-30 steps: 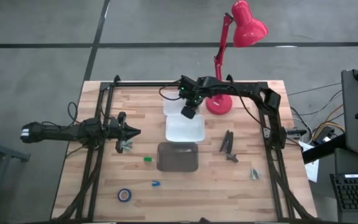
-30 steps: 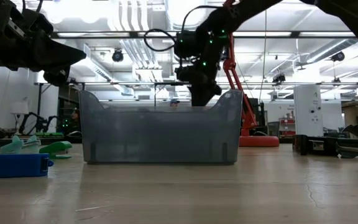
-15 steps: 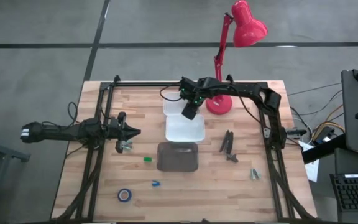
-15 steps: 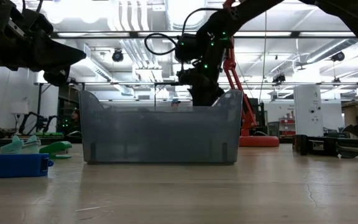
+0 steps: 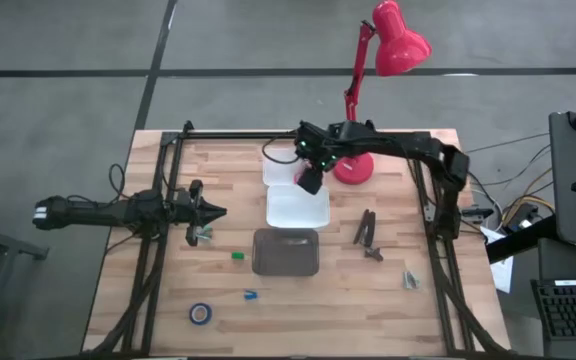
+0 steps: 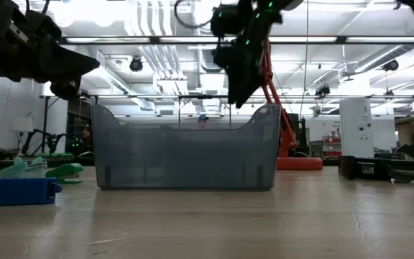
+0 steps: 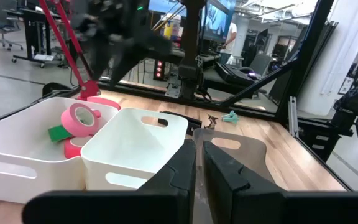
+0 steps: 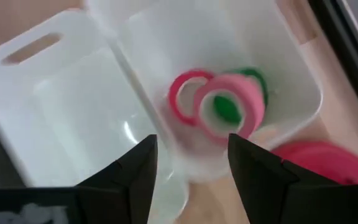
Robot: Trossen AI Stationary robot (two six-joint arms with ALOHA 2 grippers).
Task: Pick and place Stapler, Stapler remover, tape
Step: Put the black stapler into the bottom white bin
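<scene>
My right gripper (image 5: pixel 310 181) hangs open, pointing steeply down over the two white bins, nothing between its fingers (image 8: pixel 135 171). Below it, in the far white bin (image 8: pixel 291 68), lie a pink tape roll (image 8: pixel 229 109), a red one (image 8: pixel 184 96) and a green one (image 8: pixel 255 79). A blue tape roll (image 5: pixel 200 313) lies flat near the table's front left. The black stapler (image 5: pixel 368 232) lies right of the bins. A green stapler remover (image 5: pixel 237 256) sits left of the grey bin (image 5: pixel 286 252). My left gripper (image 5: pixel 211 212) waits shut at the left, level above the table.
The near white bin (image 5: pixel 298 207) stands between the far white bin and the grey bin. A red desk lamp (image 5: pixel 353 165) stands just right of my right gripper. A small blue piece (image 5: pixel 251 296) and a teal piece (image 5: pixel 409 278) lie near the front.
My right gripper has risen from inside the white bins to well above the bins' rims, drifting slightly toward the table's right edge. The tape rolls stay in the far white bin.
</scene>
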